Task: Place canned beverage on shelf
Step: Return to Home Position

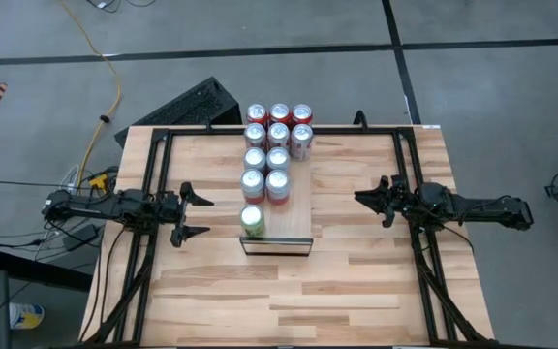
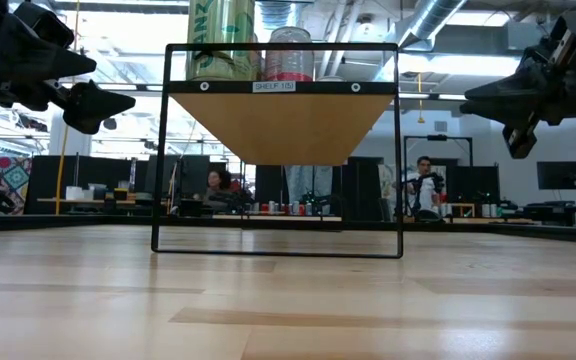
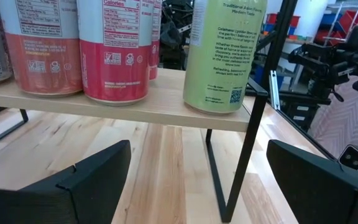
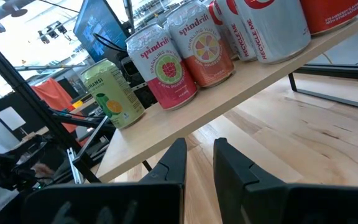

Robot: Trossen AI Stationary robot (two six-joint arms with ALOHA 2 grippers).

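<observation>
A green can [image 1: 252, 221] stands upright on its base at the near left corner of the shelf [image 1: 294, 221]. It also shows in the left wrist view [image 3: 225, 56] and the right wrist view [image 4: 112, 93]. Several red and pink cans [image 1: 277, 145] stand in rows farther back on the shelf. My left gripper [image 1: 208, 215] is open and empty, left of the green can and apart from it. My right gripper [image 1: 359, 200] is shut and empty, well right of the shelf. In the right wrist view its fingers [image 4: 199, 162] stand close together below the shelf's edge [image 4: 241, 93].
The shelf stands on thin black legs [image 2: 400, 150] in the middle of the wooden table [image 1: 356, 281]. Black frame rails [image 1: 161, 165] run along the table on both sides. People [image 2: 423, 185] sit in the room behind the table.
</observation>
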